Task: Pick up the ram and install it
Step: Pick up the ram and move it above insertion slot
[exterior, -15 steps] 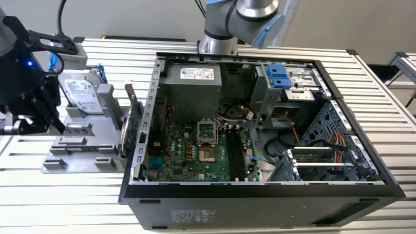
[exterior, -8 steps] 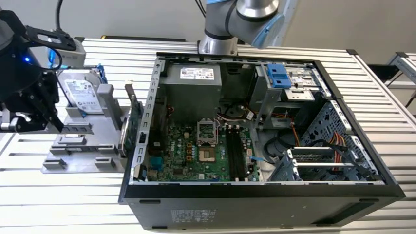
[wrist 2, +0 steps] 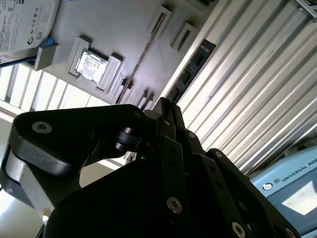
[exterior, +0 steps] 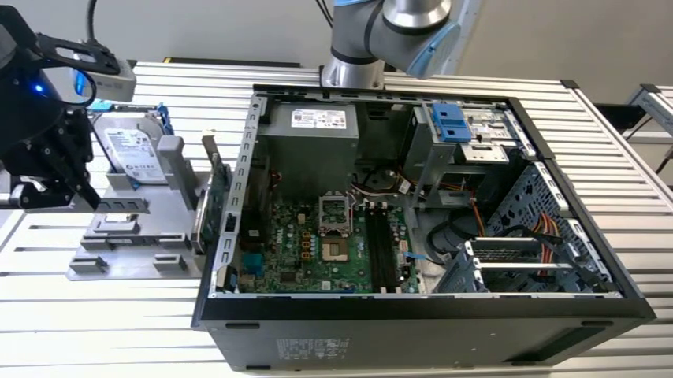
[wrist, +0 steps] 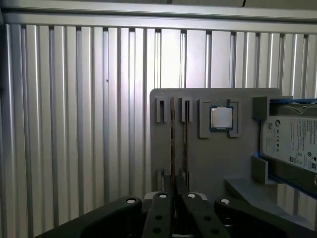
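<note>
I'm at the pick-up stage. My black end effector hangs above the grey parts holder on the ribbed aluminium bench, roughly in line with the thin, long ram. The ram stands edge-on in its slot, near the small square silver processor. The end effector is closed; I judge it empty. A grasp calls for squaring to that narrow edge. The open black computer case sits well apart.

- Table: silver, ribbed in parallel slats.
- Parts holder: plain grey.
- Motherboard: green.
- Computer case: black.
- Hard drive: white label, blue bracket.
- Processor: silver.
</note>
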{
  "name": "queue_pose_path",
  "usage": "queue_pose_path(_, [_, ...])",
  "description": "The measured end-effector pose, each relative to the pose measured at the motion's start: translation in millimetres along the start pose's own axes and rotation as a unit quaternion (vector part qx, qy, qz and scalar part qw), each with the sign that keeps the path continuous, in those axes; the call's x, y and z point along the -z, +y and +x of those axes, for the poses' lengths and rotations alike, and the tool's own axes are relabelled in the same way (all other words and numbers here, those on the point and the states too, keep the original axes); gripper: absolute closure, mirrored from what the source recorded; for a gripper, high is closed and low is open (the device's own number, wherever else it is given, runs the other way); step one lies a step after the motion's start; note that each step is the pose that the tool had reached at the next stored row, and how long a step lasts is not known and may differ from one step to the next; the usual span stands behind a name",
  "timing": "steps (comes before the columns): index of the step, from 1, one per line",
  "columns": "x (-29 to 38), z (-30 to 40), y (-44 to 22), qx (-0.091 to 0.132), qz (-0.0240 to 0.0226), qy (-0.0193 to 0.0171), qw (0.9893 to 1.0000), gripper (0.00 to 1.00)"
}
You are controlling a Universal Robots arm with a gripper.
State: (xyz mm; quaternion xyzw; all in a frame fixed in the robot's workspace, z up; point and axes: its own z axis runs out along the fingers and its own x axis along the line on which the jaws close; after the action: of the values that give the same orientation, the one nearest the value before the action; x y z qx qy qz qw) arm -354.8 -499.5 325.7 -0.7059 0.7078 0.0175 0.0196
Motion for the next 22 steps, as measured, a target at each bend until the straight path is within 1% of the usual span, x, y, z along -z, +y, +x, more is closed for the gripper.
queue_pose_path(22, [17.3,-0.9,0.0,0.000,0.0000,-0.0001,1.0000,1.00])
